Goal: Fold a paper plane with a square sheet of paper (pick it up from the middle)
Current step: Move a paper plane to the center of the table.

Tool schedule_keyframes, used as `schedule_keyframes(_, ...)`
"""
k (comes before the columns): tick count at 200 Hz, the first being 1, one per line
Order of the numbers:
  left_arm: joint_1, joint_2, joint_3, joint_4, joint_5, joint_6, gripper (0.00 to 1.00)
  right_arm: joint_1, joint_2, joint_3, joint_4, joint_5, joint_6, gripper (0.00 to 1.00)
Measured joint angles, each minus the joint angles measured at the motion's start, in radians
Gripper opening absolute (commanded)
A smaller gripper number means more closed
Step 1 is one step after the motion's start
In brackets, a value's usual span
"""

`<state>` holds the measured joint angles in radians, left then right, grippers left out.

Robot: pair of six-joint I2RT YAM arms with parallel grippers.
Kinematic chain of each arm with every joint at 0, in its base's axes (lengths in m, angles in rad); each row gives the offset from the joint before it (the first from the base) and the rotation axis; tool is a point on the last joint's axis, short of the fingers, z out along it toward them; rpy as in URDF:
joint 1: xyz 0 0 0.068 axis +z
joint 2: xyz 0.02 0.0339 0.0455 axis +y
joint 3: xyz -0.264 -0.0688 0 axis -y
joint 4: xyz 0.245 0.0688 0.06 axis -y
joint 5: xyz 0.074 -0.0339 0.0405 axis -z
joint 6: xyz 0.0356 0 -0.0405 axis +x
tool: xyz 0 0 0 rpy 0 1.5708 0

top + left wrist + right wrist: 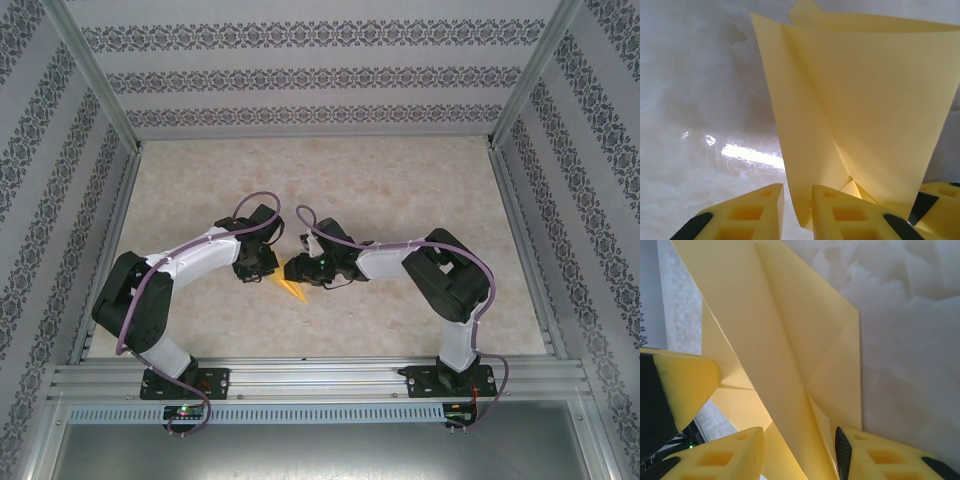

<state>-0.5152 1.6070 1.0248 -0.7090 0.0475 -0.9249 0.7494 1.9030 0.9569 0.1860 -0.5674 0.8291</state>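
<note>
The square sheet of paper (292, 288), yellow-orange, is folded along several creases into a pointed shape and is held up off the table between both arms. In the left wrist view a flap of the paper (865, 100) runs down into the narrow gap of my left gripper (797, 189), with table showing beside the flap. My right gripper (799, 432) stands open with the paper (780, 330) passing between its spread fingers. In the top view the left gripper (268, 268) and right gripper (303, 268) nearly meet at the paper.
The marble-patterned table (400, 190) stretches behind and to both sides of the arms. Patterned walls (320, 70) enclose it on three sides. An aluminium rail (320, 380) carries the arm bases at the near edge.
</note>
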Motion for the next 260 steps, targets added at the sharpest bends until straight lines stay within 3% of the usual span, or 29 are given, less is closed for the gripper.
schedule_keyframes(61,0.000,-0.003,0.000,0.002,0.000,0.000,0.23,0.002,-0.004,0.000,-0.003,-0.009,-0.052,0.54)
schedule_keyframes(110,0.000,-0.004,0.000,0.003,0.000,0.000,0.23,0.007,-0.012,0.002,-0.029,-0.010,-0.113,0.54)
schedule_keyframes(147,0.000,-0.004,0.000,0.010,0.001,0.000,0.23,0.028,-0.012,0.014,-0.061,-0.010,-0.156,0.47)
schedule_keyframes(195,0.000,-0.004,0.000,0.011,0.001,0.000,0.23,0.039,-0.012,0.041,-0.109,0.002,-0.197,0.51)
schedule_keyframes(260,0.000,-0.005,0.000,0.013,0.001,0.000,0.23,0.042,-0.011,0.093,-0.197,0.056,-0.252,0.36)
